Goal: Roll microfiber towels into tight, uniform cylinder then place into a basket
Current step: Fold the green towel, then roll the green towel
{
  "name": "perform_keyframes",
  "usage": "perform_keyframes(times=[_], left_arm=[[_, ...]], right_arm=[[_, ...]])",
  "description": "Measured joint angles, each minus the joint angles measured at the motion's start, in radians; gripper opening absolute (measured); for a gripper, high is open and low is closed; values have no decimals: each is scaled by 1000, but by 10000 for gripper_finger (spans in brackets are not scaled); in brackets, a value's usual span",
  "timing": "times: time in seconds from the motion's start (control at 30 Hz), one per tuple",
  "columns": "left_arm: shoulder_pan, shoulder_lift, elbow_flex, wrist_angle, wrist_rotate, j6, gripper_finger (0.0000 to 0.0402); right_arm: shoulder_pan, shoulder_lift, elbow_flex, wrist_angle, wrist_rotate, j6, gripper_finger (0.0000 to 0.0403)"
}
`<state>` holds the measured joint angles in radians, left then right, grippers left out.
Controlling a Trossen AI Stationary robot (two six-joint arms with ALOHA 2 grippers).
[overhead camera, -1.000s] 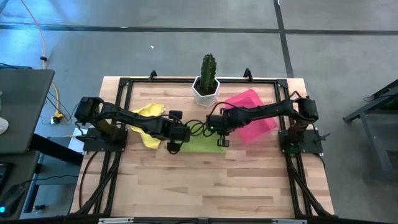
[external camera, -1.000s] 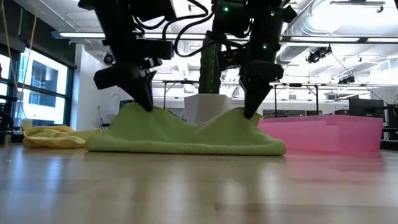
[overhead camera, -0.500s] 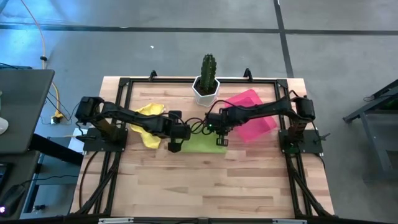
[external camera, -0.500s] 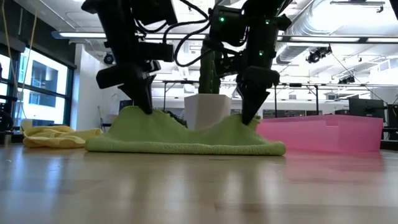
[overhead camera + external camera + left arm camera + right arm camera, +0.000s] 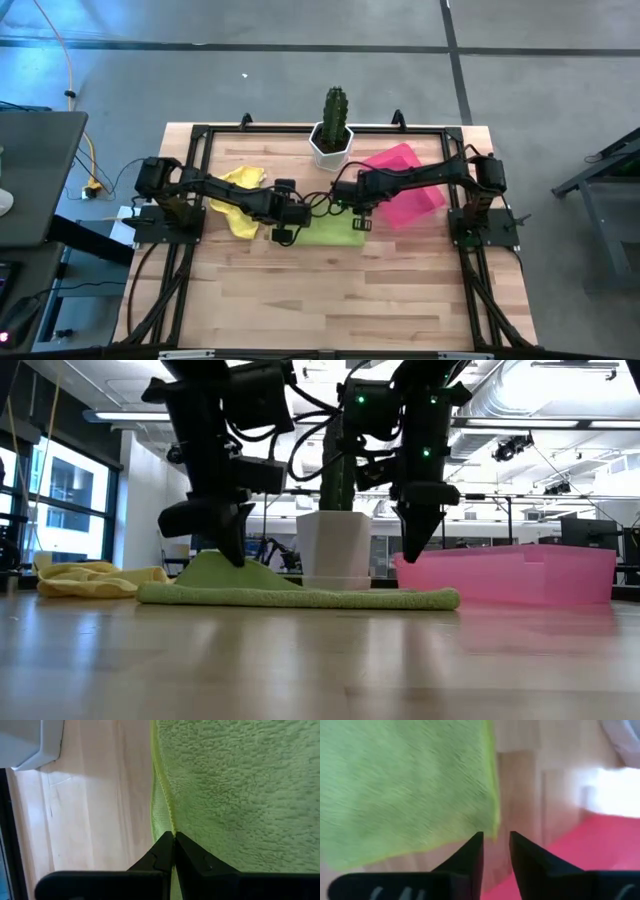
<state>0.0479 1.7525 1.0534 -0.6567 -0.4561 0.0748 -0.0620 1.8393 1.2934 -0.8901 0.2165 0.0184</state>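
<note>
The lime green towel (image 5: 325, 232) lies mid-table, flat except at its left edge, which is raised into a small peak (image 5: 215, 568). My left gripper (image 5: 281, 236) is shut on that edge. My right gripper (image 5: 414, 550) is slightly open and empty. It hangs just above the towel's right end, beside the pink tray (image 5: 412, 190). In the right wrist view, the towel (image 5: 405, 785) lies below the fingers, apart from them. The yellow towel (image 5: 240, 180) lies crumpled at the left, under my left arm. My left gripper pinches the green towel's hemmed left edge (image 5: 172, 827) between its two fingers, coming from above with the fingers pointing down. That edge is lifted a little into a peak. The rest of the towel (image 5: 320, 597) lies flat on the table.
A white pot with a cactus (image 5: 331, 143) stands just beyond the green towel, between the two arms. The pink tray's wall (image 5: 520, 575) is right beside my right gripper. The near half of the table is bare wood (image 5: 330, 300).
My right gripper has let go of the green towel's right end. That end has dropped flat on the table. My left gripper has come down while still holding, so the left peak is lower than before.
</note>
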Motion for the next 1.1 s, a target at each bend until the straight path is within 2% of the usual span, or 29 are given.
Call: perform_keyframes(times=[0.1, 0.3, 0.6, 0.73, 0.97, 1.1], left_arm=[[0, 1, 0, 1, -5, 0, 7], [0, 1, 0, -5, -29, -30, 7], [0, 1, 0, -45, -35, -132, 11], [0, 1, 0, -46, -52, -151, 30], [0, 1, 0, -52, -82, -152, 88], [-8, 0, 11, -68, -94, -160, 106]], right_arm=[[0, 0, 0, -19, 11, 29, 101], [3, -1, -31, 112, -124, 30, 101], [4, -1, -95, 186, -117, 145, 101], [6, -1, -100, 193, -117, 167, 101], [34, -1, -100, 221, -121, 194, 100], [61, -1, -100, 214, -177, 271, 100]])
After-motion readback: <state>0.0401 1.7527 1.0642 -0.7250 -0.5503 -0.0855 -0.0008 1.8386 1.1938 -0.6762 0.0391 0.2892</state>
